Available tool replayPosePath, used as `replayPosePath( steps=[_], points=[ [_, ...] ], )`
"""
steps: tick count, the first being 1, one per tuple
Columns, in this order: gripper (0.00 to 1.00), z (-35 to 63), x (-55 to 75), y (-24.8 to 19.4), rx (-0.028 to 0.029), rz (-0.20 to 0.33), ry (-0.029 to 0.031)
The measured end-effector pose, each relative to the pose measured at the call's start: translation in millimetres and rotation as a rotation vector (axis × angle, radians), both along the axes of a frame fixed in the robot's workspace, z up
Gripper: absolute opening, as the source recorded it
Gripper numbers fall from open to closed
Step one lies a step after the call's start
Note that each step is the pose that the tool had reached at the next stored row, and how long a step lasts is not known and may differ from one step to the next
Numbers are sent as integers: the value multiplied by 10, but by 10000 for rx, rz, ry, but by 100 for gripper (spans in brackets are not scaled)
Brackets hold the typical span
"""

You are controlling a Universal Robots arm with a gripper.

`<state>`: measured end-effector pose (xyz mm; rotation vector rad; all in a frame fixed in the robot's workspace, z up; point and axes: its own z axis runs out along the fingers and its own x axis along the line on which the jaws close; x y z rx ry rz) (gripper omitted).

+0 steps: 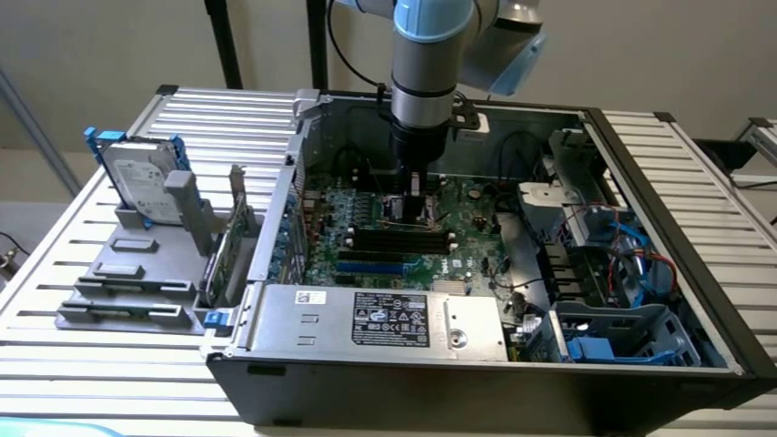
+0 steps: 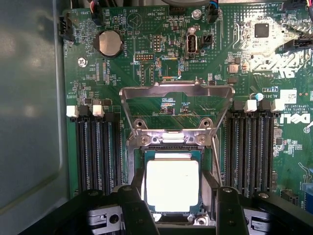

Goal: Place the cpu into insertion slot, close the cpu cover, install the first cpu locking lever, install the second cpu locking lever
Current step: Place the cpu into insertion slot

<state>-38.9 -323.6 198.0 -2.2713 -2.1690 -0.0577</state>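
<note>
Wrist view: gripper (image 2: 178, 196) jaws open astride cpu (image 2: 172, 183) in insertion slot (image 2: 168, 140); chip could be dragged askew by a grazing finger

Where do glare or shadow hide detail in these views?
Wrist view: the cpu glares nearly white, its markings washed out; the open cpu cover catches a mild sheen. Exterior view: the motherboard lies in dim shade inside the case.

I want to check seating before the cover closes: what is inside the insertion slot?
The cpu lies flat inside the insertion slot, silvery face up. The cpu cover is swung open, not over it. The slot's contacts under the chip are hidden.
</note>
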Motion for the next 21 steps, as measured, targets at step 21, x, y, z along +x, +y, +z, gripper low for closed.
replayPosePath(
  steps=[21],
  points=[
    [62, 51, 0, 0, 1, 0, -10]
  ],
)
